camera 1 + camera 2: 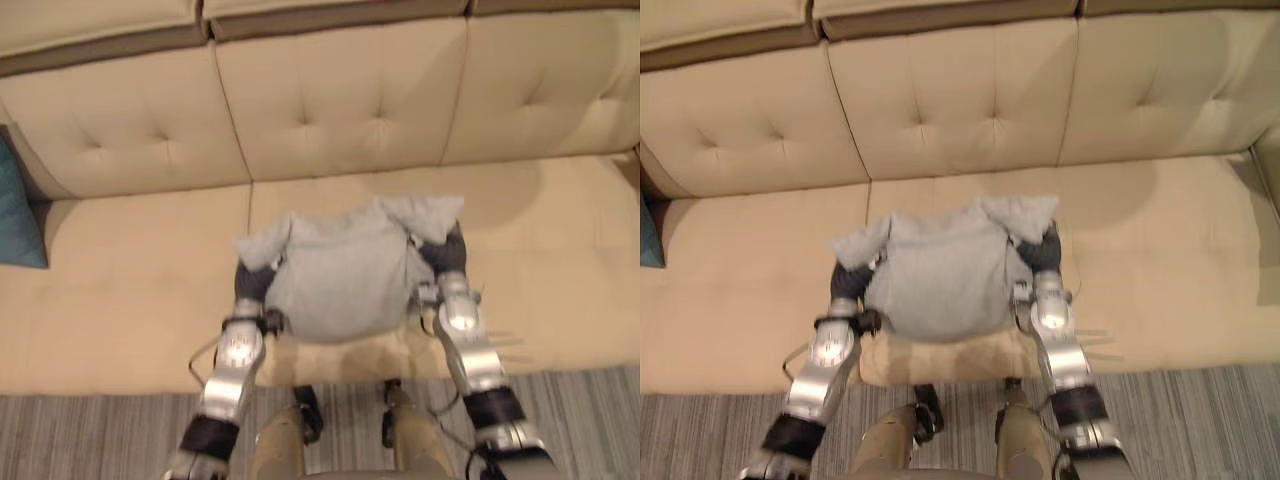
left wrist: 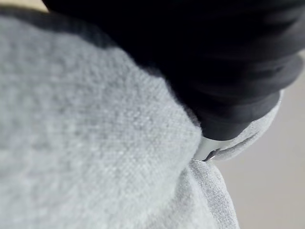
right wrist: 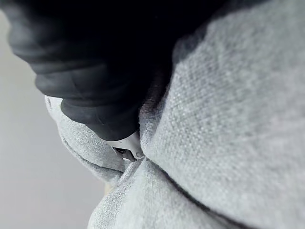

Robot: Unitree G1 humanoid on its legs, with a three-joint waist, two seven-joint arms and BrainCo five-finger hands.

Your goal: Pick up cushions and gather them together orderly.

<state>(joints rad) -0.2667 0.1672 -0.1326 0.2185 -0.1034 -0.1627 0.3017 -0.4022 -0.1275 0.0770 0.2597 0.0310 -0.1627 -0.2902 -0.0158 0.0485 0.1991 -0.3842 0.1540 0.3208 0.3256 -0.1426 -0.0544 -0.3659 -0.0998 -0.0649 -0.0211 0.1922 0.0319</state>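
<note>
so the grey cushion (image 1: 345,275) is held between the left hand (image 1: 255,280) and right hand (image 1: 445,255), over the near middle of the beige sofa (image 1: 120,290) seat. Both hands' fingers are buried in the fabric, gripping it. Teal cushion (image 1: 18,210) sits way off left

Fig.: Beige sofa (image 1: 560,250) seen from above and in front, spanning full width of view. Backrest: three tufted panels (image 1: 340,100), each w/ button dimples, separated by vertical seams. Second row of flat pads (image 1: 100,20) runs along top, w/ a darker gap btwn the two rows. Seat (image 1: 130,280): smooth upholstery, one seam approx. in line w/ left backrest seam. Foreground: floor w/ grey carpet (image 1: 100,430) in fine vertical stripes, meeting sofa's front edge. Lighting warm, soft.
</note>
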